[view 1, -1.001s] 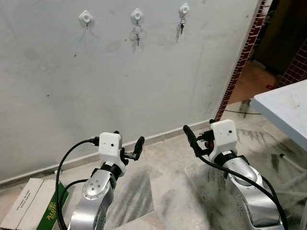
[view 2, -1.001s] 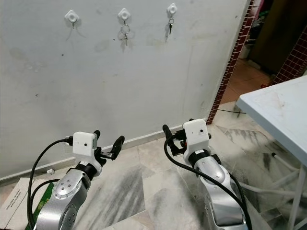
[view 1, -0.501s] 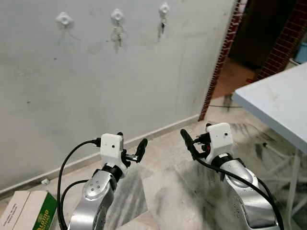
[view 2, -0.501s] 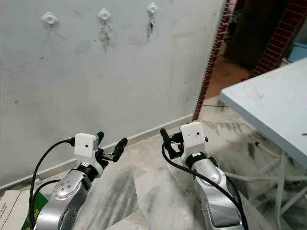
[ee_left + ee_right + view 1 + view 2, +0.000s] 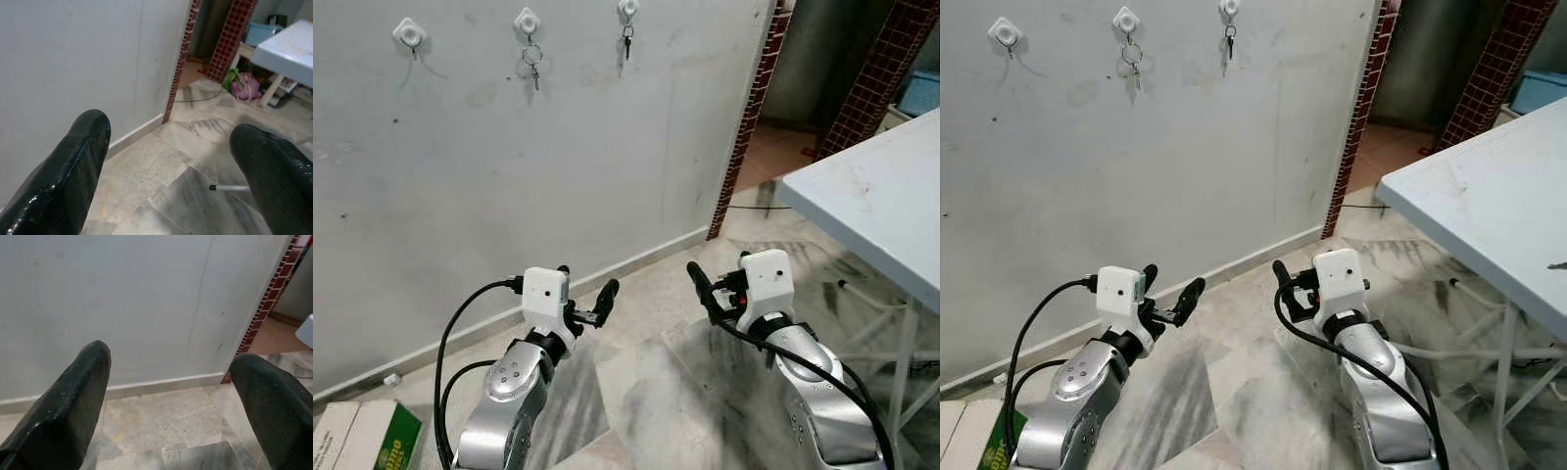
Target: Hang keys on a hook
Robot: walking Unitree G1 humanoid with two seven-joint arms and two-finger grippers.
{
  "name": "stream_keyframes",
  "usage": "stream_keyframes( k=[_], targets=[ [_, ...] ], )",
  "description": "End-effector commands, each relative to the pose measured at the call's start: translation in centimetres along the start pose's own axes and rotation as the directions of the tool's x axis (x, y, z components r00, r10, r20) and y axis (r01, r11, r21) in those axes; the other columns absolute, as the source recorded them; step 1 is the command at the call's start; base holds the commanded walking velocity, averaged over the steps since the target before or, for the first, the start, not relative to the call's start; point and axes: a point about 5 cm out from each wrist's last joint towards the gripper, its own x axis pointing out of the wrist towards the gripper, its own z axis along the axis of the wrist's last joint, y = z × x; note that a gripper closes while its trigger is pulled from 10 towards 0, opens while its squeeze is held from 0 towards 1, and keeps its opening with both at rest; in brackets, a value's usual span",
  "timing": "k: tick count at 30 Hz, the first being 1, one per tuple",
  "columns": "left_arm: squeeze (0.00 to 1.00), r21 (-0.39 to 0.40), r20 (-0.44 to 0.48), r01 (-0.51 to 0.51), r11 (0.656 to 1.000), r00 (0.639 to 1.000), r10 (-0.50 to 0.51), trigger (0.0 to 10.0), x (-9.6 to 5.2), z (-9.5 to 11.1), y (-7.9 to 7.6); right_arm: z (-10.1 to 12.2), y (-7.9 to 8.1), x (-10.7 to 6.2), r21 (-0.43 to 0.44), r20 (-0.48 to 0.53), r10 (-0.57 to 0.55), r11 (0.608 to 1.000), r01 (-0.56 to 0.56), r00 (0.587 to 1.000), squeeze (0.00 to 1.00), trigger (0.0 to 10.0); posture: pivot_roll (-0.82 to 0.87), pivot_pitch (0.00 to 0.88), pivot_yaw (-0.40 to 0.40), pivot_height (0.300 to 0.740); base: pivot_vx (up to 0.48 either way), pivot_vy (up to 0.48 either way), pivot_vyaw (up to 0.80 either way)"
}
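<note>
Three white hooks are fixed high on the grey wall. The left hook (image 5: pixel 408 32) is bare. A ring of keys (image 5: pixel 532 61) hangs from the middle hook (image 5: pixel 527 20), and a single key (image 5: pixel 626 39) hangs from the right hook (image 5: pixel 627 8). Both arms are held low in front of me, far below the hooks. My left gripper (image 5: pixel 585 286) is open and holds nothing. My right gripper (image 5: pixel 720 279) is open and empty too. In the wrist views the black fingers (image 5: pixel 73 161) (image 5: pixel 68 396) stand wide apart, with wall and floor between them.
A pale table (image 5: pixel 871 191) juts in from the right on thin legs. A brick-edged doorway (image 5: pixel 754 108) opens right of the wall. A green and white box (image 5: pixel 367 439) lies on the marble floor at the lower left. A purple bag (image 5: pixel 247 88) sits right of the doorway.
The whole picture has slid left, so the camera has turned right: the hooks sit further left and more of the table and doorway show. Both arms have turned with the camera.
</note>
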Motion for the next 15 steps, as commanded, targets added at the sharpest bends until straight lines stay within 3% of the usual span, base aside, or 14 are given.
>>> stream_keyframes(
  k=[1,15],
  targets=[
    [0.0,0.001,-0.011,0.018,1.0,1.0,-0.018,10.0,0.13,-0.04,-0.24,0.13,-0.12,-0.17,-0.006,0.0,-0.01,1.0,0.01,1.0,0.0,10.0,-0.06,0.0,0.039,0.74,0.0,0.0,-0.79],
    [0.0,-0.003,-0.018,0.044,0.999,0.999,-0.044,10.0,0.15,-0.15,-0.53,0.03,-0.02,-0.23,-0.003,-0.003,-0.015,1.0,0.015,1.0,0.0,10.0,-0.06,0.0,0.047,0.74,0.0,0.0,-0.78]
  ],
)
